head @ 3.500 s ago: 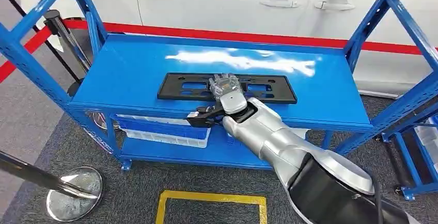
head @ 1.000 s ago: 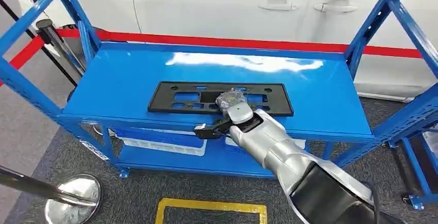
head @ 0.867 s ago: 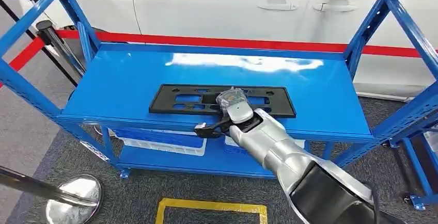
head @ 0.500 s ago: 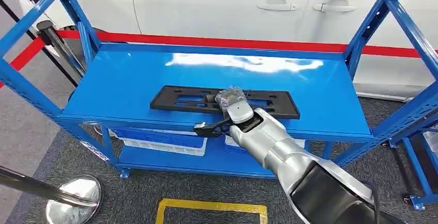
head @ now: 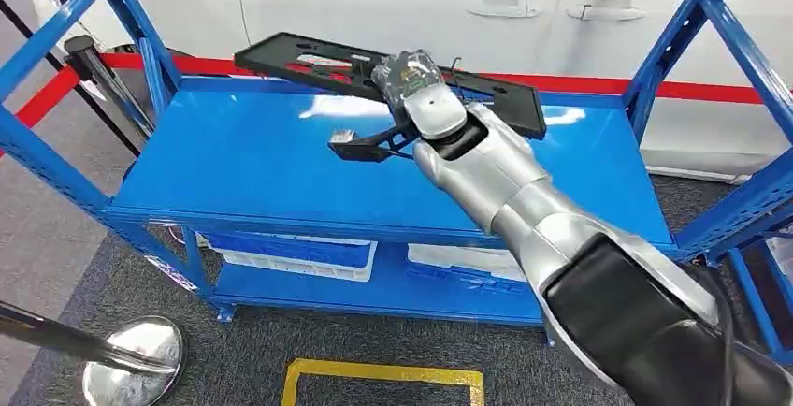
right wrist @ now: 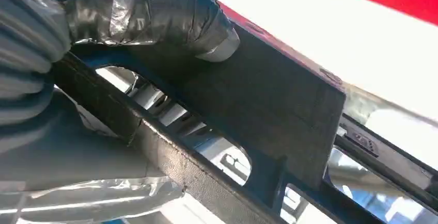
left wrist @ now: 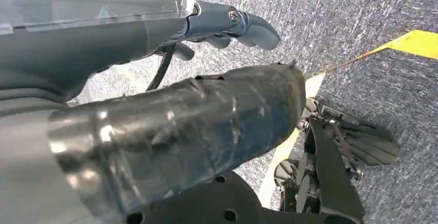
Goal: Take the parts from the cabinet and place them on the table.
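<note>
A long black plastic frame part (head: pixel 309 58) with cut-outs hangs tilted above the blue cabinet's top shelf (head: pixel 243 167). My right hand (head: pixel 411 83) grips it near its middle; up close, the thumb (right wrist: pixel 155 15) presses on the frame's flat bar (right wrist: pixel 268 110). The frame's left end sits higher and farther back than before, against the white car behind. My left hand (left wrist: pixel 181 131) hangs over the grey carpet, its fingers open with nothing in them.
Blue uprights (head: pixel 687 27) stand at both ends of the cabinet. White bins (head: pixel 290 256) lie on the lower shelf. A white car (head: pixel 421 4) and a red barrier belt (head: pixel 598 79) are behind. A chrome post base (head: pixel 131 359) and yellow floor tape (head: pixel 383 373) lie near.
My right hand has lifted the black frame off the top shelf and raised it up and back. Earlier the frame lay flat on the shelf under the hand.
</note>
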Robot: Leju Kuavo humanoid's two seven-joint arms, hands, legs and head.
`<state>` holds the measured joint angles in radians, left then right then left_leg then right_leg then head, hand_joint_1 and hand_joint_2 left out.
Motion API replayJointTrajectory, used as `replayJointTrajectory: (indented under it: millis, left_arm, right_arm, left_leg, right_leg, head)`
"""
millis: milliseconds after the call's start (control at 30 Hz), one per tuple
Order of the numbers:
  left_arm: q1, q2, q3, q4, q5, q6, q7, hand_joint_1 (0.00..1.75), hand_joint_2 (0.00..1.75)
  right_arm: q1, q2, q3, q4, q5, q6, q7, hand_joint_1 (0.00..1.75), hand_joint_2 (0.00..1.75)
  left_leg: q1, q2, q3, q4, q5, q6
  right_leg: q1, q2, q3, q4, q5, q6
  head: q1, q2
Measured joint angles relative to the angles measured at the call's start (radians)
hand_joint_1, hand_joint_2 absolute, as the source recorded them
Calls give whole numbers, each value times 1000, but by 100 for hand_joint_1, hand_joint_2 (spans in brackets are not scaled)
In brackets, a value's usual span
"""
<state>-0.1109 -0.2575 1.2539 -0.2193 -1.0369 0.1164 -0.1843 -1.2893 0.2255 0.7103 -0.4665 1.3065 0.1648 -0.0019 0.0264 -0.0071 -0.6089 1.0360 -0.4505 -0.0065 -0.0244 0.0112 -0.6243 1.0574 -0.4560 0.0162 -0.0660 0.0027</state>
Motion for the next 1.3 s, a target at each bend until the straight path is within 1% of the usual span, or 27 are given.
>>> replayJointTrajectory:
  millis: [100,200,233,400,467,533,667,833,900,1000,1100,1300]
  left_arm:
    - [0,0,0,0,0,-13,2,0,0]
    - [0,0,1,0,0,-17,2,0,0]
    - [0,-1,1,0,1,-20,0,0,175]
    - [0,-3,7,0,21,-59,-52,0,175]
    - [0,-5,8,0,2,-61,-72,0,175]
    - [1,-5,6,0,-9,-52,-80,0,175]
    - [1,-6,6,0,9,-59,-103,0,175]
    - [1,-6,7,0,18,-72,-117,0,175]
    - [1,-7,7,0,19,-72,-120,0,175]
    - [1,-7,7,0,18,-73,-127,0,175]
    - [1,-7,7,0,18,-74,-130,0,175]
    - [0,-7,7,0,18,-75,-130,0,175]
  right_arm:
    - [-46,-2,-3,-27,6,31,-10,175,175]
    - [-81,-3,-12,-49,6,42,-13,175,175]
    - [-86,-4,-13,-54,6,43,-13,175,175]
    - [-94,-23,-14,-80,11,52,-20,175,175]
    - [-102,-36,-14,-93,10,64,-24,175,175]
    - [-108,-47,-14,-106,8,72,-28,175,175]
    - [-111,-66,-16,-128,5,76,-28,175,175]
    - [-105,-100,-31,-195,-30,60,-29,175,175]
    - [-105,-112,-31,-226,-36,81,-32,175,175]
    - [-106,-129,-31,-250,-52,126,-66,175,175]
    - [-107,-142,-31,-260,-58,132,-73,175,175]
    - [-109,-151,-31,-263,-61,131,-76,175,175]
  left_leg:
    - [0,0,-1,0,0,0]
    - [0,0,-1,0,0,0]
    - [0,0,-1,0,0,0]
    - [0,0,-1,0,0,0]
    - [0,0,-2,0,0,0]
    - [0,0,-2,0,0,0]
    - [0,0,-2,1,0,0]
    - [0,0,-2,0,0,0]
    - [0,0,-2,0,0,0]
    - [0,0,-2,1,0,0]
    - [0,0,-2,1,0,0]
    - [0,0,-2,1,0,0]
  right_leg:
    - [0,0,-1,0,0,0]
    - [0,0,-1,0,0,0]
    - [0,0,-1,0,0,0]
    - [0,0,-1,0,0,0]
    - [0,0,-1,0,0,0]
    - [0,0,-1,0,0,0]
    - [0,0,-1,0,0,0]
    - [0,0,-1,0,0,0]
    - [0,0,-1,0,0,0]
    - [0,0,-1,0,0,0]
    - [0,0,-1,0,0,0]
    - [0,0,-1,0,0,0]
  head:
    - [0,0]
    - [0,0]
    - [0,0]
    - [0,0]
    - [0,0]
    - [0,0]
    - [0,0]
    - [0,0]
    - [0,0]
    - [0,0]
    - [0,0]
    - [0,0]
